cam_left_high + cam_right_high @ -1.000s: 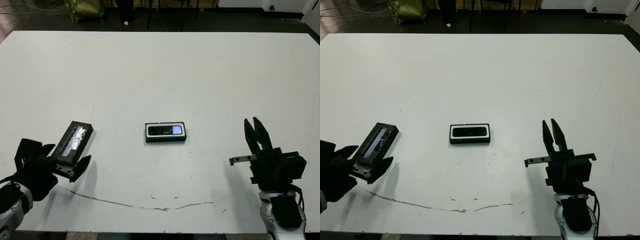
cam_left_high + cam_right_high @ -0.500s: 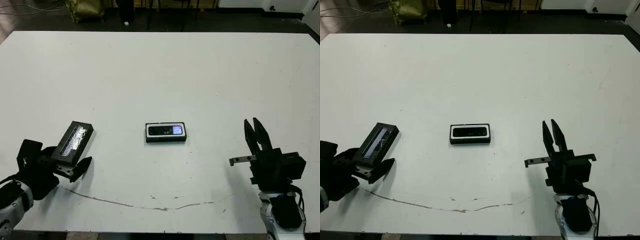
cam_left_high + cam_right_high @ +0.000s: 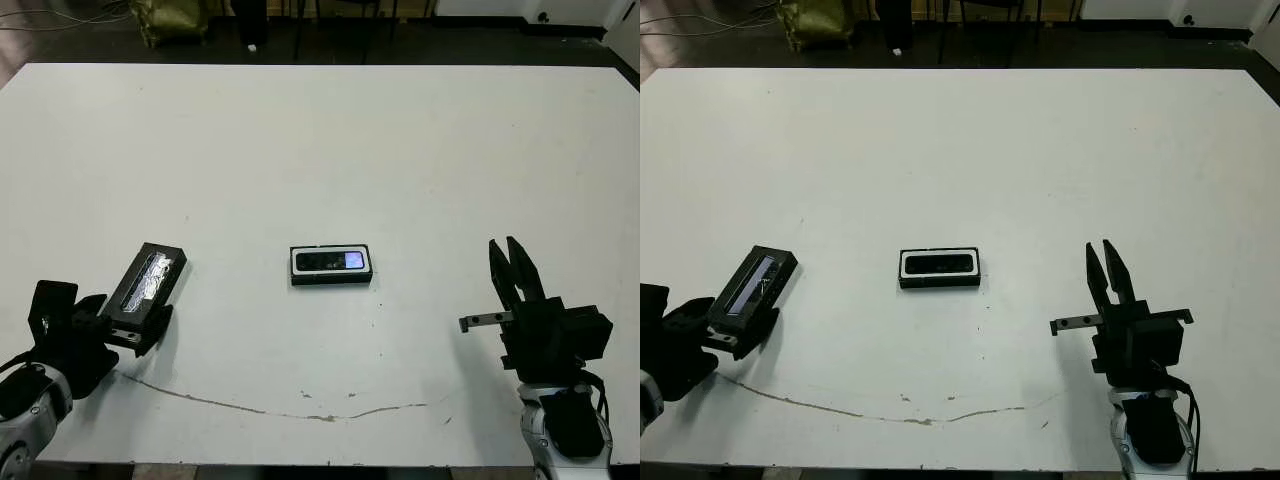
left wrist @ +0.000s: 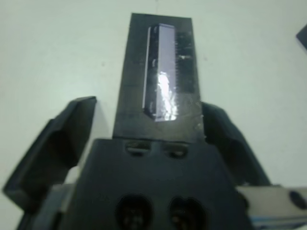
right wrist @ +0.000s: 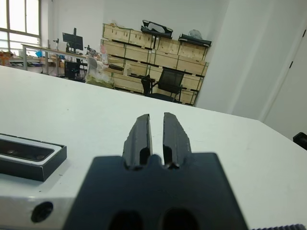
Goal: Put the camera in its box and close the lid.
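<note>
black lid: flat rectangular black cover with a silvery-grey strip (image 3: 150, 280), lying on the white table (image 3: 330, 140) at its left, well apart from the box, its near end between the left claw's fingers.
left claw: left gripper (image 3: 125, 318) straddles the lid's near end; the wrist view shows one finger (image 4: 218, 129) against the lid's edge and a sliver of table between the other finger (image 4: 72, 127) and the lid, so not clamped yet.
just changed: a second ago its fingers were spread wide either side of the lid; they have drawn in close. lid, box and right arm have not moved.
camera: slim black bar with a bluish glint (image 3: 335, 261) already lies in the shallow white-lined black box (image 3: 330, 281) at mid-table.
right claw: right gripper (image 3: 505, 250) held about level over the table's right side, fingers nearly together, holding nothing.
meaning for the task: packing looks done; the grasp on the lid is likely about to finish, then lift, carry and seat it on the box.
</note>
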Tool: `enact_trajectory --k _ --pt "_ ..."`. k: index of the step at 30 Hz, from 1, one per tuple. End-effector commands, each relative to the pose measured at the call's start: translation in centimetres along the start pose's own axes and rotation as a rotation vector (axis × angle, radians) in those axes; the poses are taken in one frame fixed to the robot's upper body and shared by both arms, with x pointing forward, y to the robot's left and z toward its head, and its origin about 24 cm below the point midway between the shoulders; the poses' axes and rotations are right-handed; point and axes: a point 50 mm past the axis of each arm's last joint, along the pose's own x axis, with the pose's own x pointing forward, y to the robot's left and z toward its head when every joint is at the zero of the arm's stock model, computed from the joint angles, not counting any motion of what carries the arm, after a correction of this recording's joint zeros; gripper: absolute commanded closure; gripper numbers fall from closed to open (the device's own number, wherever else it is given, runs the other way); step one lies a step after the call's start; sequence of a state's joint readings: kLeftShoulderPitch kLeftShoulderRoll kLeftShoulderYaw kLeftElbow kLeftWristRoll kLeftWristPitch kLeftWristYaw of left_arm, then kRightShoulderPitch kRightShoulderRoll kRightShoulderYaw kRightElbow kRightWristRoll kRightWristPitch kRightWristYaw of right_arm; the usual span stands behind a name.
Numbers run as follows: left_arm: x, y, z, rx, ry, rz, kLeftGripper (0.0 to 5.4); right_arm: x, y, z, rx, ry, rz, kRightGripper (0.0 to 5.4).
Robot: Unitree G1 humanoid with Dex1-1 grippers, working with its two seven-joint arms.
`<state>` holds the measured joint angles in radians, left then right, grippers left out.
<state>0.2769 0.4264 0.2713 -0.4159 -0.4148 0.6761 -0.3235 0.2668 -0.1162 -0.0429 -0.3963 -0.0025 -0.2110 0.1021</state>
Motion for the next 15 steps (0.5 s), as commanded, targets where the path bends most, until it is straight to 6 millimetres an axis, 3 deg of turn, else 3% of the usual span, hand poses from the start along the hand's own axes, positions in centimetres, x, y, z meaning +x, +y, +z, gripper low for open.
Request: enact_trajectory --k 1,6,15 --pt "-0.1 0.0 -1.9 0.010 0.100 -0.012 2.05 -0.3 -0.1 -0.5 0.000 0.024 0.008 5.40" --pt "-0.4 -0.2 -1.7 0.036 0.089 -0.061 3.02 -0.4 0.0 -0.5 0.004 0.037 0.001 5.40" --pt "-0.7 -0.5 -0.8 0.031 0.047 -0.138 3.04 -0.3 0.0 -0.6 -0.011 0.020 0.013 5.40"
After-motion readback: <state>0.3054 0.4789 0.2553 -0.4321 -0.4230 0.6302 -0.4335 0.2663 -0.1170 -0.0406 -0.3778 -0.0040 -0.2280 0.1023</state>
